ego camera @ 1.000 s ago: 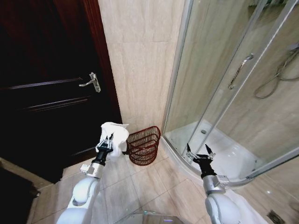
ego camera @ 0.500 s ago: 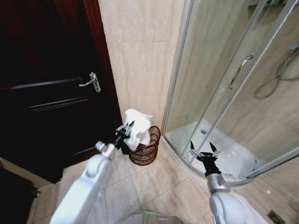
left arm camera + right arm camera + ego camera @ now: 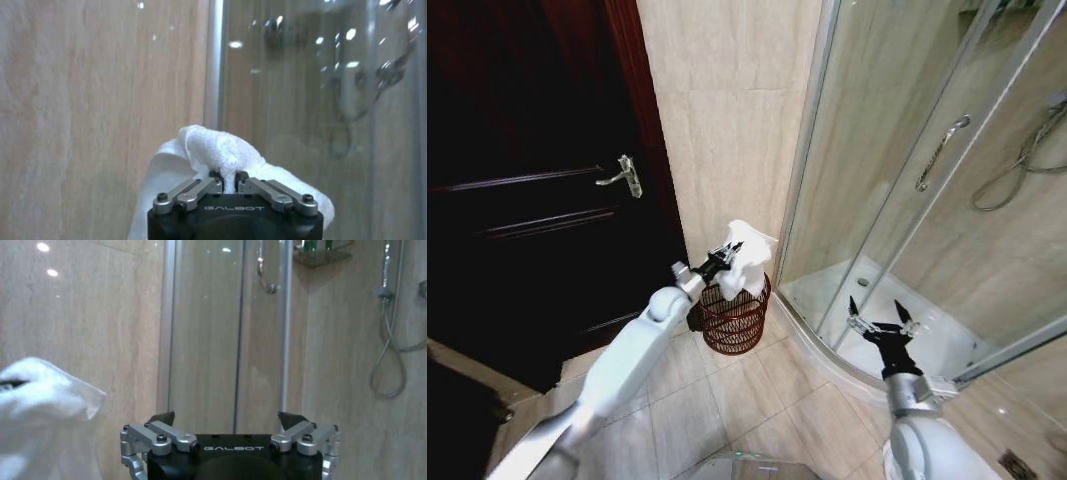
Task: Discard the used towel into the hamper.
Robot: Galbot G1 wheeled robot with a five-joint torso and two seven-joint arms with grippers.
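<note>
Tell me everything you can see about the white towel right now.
The towel is white, fluffy terry cloth, bunched into a loose wad. The left pincer is shut on a fold of it, holding it in the air above the open top of the reddish-brown wire hamper, beside the beige tiled wall. Its lower edge hangs near the hamper's rim.

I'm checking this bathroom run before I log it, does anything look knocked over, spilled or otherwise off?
Nothing stands out. The hamper stands upright on the floor by the wall, the left gripper holds the white towel above its rim, and the right gripper hangs open near the shower enclosure.
</note>
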